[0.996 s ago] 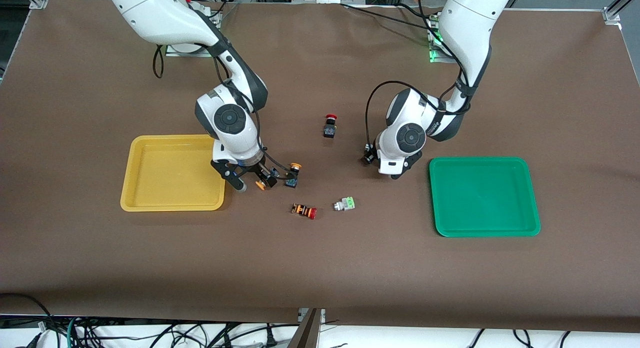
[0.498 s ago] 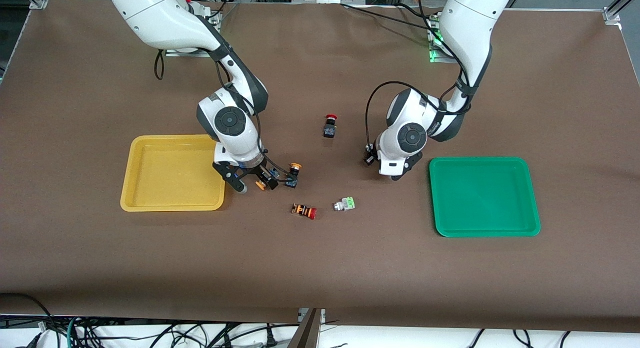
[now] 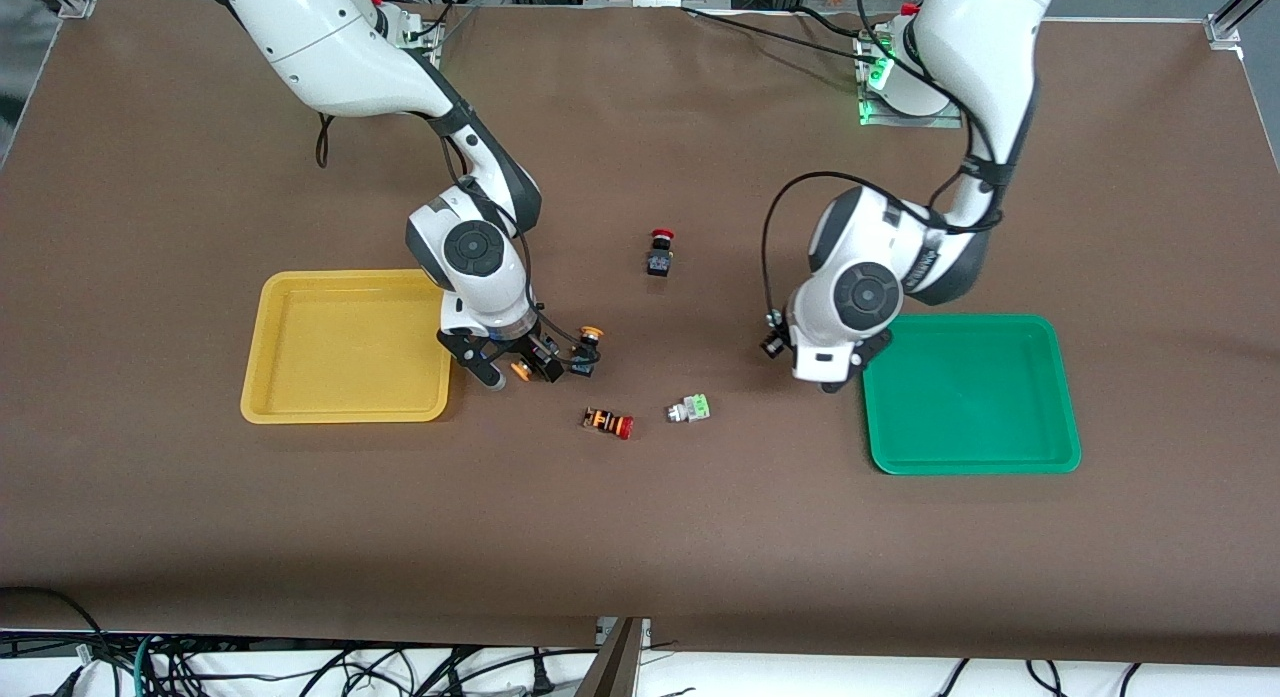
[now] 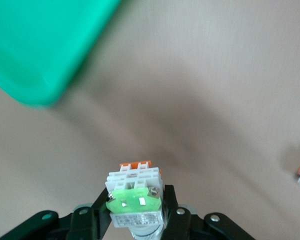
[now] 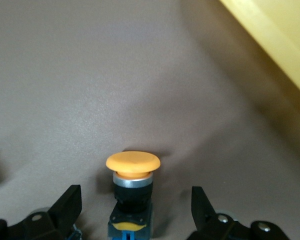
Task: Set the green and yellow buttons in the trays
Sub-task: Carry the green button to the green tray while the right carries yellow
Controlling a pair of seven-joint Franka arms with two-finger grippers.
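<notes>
Claws are seen at mid-frame: the left claw is clenched on a green button by the green tray. The right claw stands released around a yellow button on the tabletop, beside the yellow tray.

A brown cloth-covered table carries two red-capped black push-button switches. One red-capped switch lies on its side about midway along the table. The other red-capped switch, with an orange band on its body, lies on its side nearer to the front camera. Black cables trail under the table's near edge.
</notes>
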